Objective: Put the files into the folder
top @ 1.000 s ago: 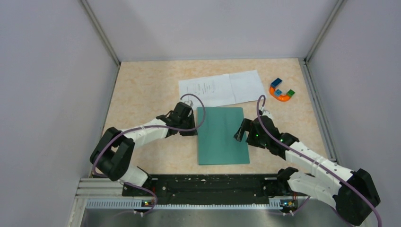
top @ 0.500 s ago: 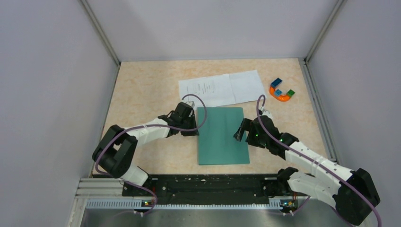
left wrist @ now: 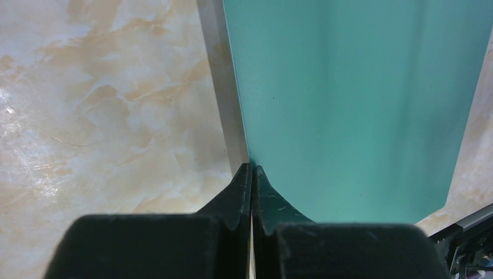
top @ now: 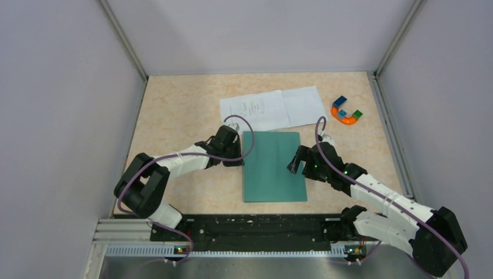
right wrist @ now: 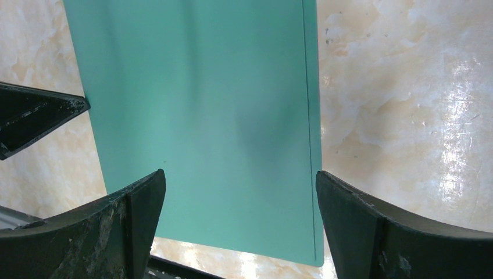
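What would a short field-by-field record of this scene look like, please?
folder: teal, closed, flat on the table
files: two white sheets side by side beyond the folder, not inside it
left gripper: shut, tips at the folder's left edge; hold on the cover unclear
right gripper: open, over the folder's right edge
other: multicoloured horseshoe toy, far right

left gripper (left wrist: 251,172): fingers pressed together, tips at folder edge | teal folder (left wrist: 349,104): lying on marble table (left wrist: 104,116)
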Available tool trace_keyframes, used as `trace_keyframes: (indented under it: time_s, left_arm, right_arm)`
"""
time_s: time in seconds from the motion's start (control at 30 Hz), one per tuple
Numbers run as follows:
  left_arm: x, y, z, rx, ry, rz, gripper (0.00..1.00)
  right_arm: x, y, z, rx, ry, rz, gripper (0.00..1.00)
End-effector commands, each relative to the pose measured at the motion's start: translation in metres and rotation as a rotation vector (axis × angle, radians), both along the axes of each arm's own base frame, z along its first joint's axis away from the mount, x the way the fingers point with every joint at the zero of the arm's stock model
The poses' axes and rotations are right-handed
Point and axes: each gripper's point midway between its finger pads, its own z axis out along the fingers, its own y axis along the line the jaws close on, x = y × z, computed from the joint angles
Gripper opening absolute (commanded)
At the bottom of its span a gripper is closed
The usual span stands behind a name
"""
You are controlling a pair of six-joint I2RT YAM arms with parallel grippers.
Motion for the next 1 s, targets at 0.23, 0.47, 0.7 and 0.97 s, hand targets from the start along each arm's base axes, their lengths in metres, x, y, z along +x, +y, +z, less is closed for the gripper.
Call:
trace_keyframes:
  time_s: [0.23,0.47,0.7,0.97]
  left_arm:
    - [-0.007,0.034,-0.038,0.187,0.052,0.049,0.00]
    - [-0.011,0.036,-0.044,0.200,0.064,0.045,0.00]
    - [-0.009,0.035,-0.043,0.198,0.059,0.043,0.00]
    - [-0.005,0.024,-0.015,0.124,0.012,0.028,0.07]
  right_arm:
    - [0.008,0.006,0.014,0.007,-0.053,0.025,0.99]
    - [0.009,0.010,0.015,0.017,-0.061,0.042,0.99]
    - [0.012,0.024,0.019,0.070,-0.076,0.085,0.99]
    - [0.016,0.018,0.008,0.059,-0.045,0.056,0.99]
